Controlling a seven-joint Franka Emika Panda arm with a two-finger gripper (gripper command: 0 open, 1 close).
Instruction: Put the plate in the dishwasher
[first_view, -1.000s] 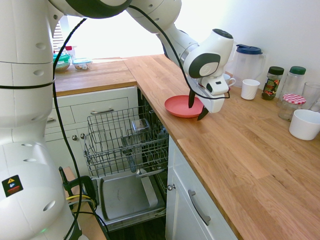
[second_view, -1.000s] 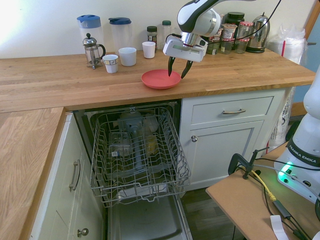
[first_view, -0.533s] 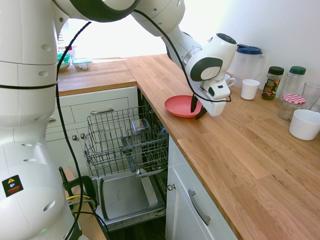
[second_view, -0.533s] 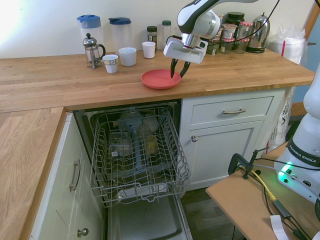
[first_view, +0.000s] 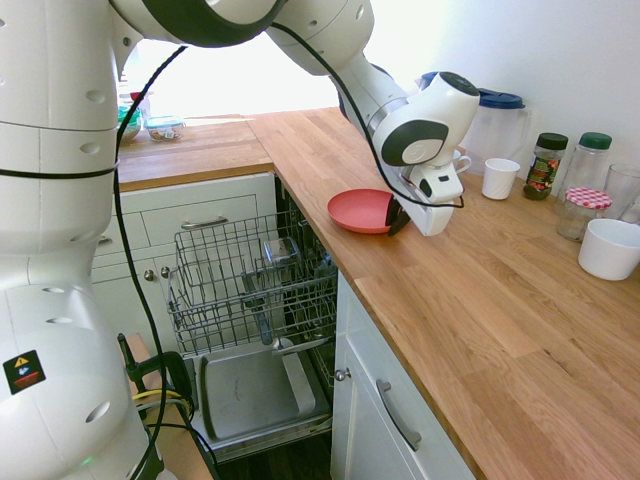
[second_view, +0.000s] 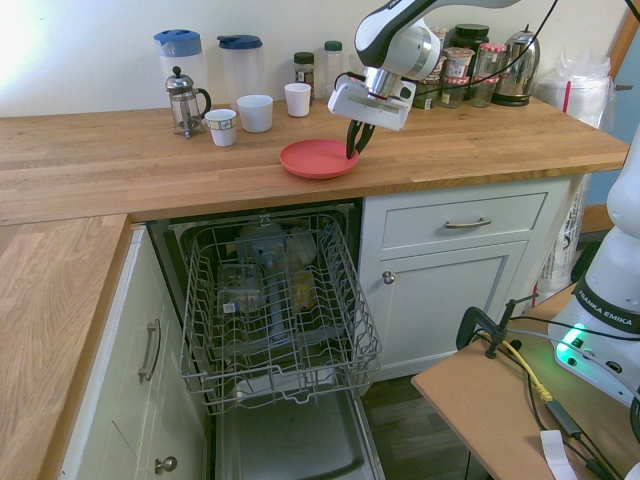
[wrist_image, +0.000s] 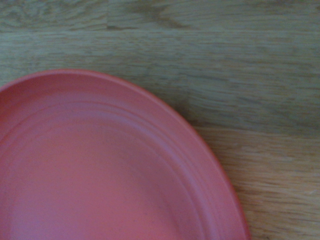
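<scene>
- The end effector (second_view: 355, 146) has drawn its fingers together onto the near rim of the coral-red plate (second_view: 318, 158), which a second ago sat between wide-spread fingers; it now looks pinched, so lifting seems next.
- The one plate lies on the wooden table (second_view: 120, 160), partly under the end effector.
- Below and to one side, the one dishwasher (second_view: 275, 310) stands open, rack pulled out.
- Beyond: two white cups (second_view: 297, 99), one white bowl (first_view: 608, 248), two jugs (second_view: 240, 62).
</scene>
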